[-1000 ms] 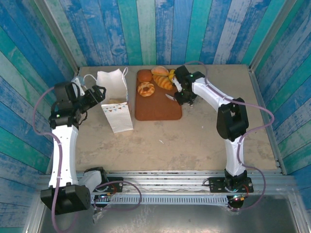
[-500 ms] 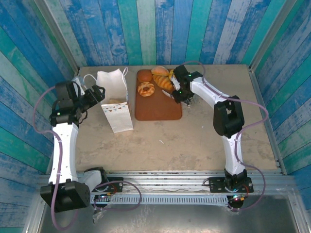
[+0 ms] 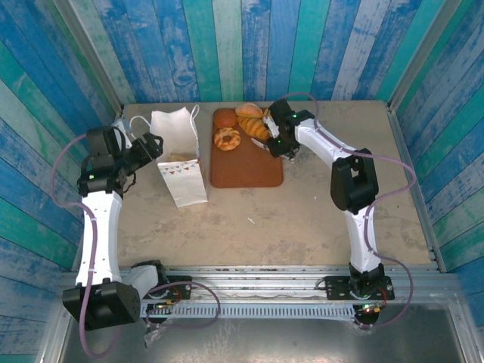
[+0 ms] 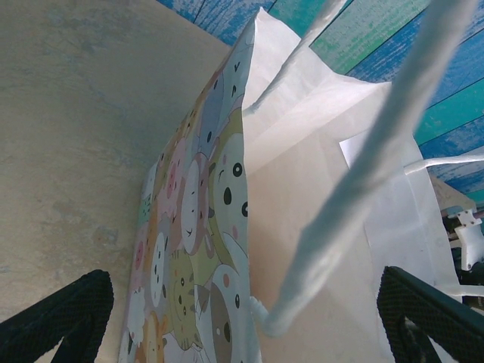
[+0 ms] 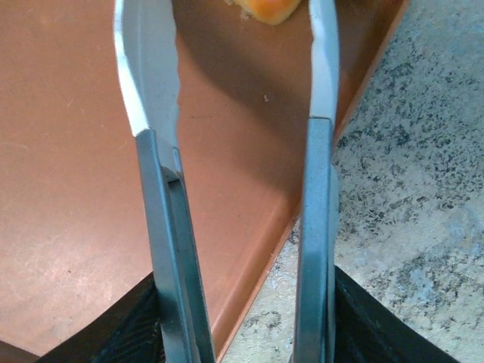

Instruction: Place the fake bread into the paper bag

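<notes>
right claw [image 5: 242, 98] spread, sitting over the board [image 3: 246, 162] just short of the fake bread [image 3: 253, 127]; left claw [image 4: 242, 318] gaping wide, straddling paper bag [image 3: 180, 162] at 9 o'clock on bench [image 3: 318, 212]

I see golden-brown to orange-yellow fake bread [image 3: 243, 122] on the reddish-brown board [image 3: 246, 159]. Left of the board, my white paper bag [image 3: 178, 155] carries bunting flags; up close its side shows pastel cartoon faces. Blue-and-teal planks [image 3: 249, 45] behind.

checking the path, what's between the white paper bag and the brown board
In the top view, only a bare strip of table lies between the white paper bag and the flat brown board.
</notes>
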You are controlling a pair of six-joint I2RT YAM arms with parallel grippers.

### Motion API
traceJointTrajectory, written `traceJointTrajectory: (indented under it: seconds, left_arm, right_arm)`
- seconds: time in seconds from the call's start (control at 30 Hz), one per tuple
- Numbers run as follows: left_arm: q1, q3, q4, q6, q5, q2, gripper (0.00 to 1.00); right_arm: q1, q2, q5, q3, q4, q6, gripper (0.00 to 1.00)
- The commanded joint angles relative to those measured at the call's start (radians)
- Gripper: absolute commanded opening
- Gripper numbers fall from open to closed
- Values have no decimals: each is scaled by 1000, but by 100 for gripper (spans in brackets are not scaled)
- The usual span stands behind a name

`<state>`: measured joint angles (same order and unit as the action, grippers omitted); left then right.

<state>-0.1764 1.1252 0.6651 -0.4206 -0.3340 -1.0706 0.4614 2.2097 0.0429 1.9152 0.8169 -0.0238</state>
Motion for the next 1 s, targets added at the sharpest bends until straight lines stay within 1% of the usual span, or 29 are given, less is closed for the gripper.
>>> traceJointTrajectory:
  seconds: [0.0,0.07,0.27,0.5,0.6,0.7,0.83,0.97]
  left_arm:
    - [2,26,5,15,8,-10,94]
    - [2,28,8,18,11,-9,94]
    - [2,35,18,26,17,-3,94]
    - [2,31,19,29,19,8,94]
    - [2,31,18,30,21,9,94]
    - [2,31,12,25,20,9,94]
    - [2,31,8,20,16,14,94]
    - [2,31,17,26,19,21,94]
  right_arm:
    - [-1,15,-7,29,-15,-5,46]
    - [-1,5,-8,19,-16,-7,41]
    - [2,-97,10,-72,-18,5,33]
    - [29,-306,24,-327,-43,54,33]
    - [40,-386,10,-444,-63,90,35]
    - [46,-432,-3,-506,-70,112,43]
    - [44,-459,28,-530,-68,120,55]
    - [45,-450,40,-512,-68,108,61]
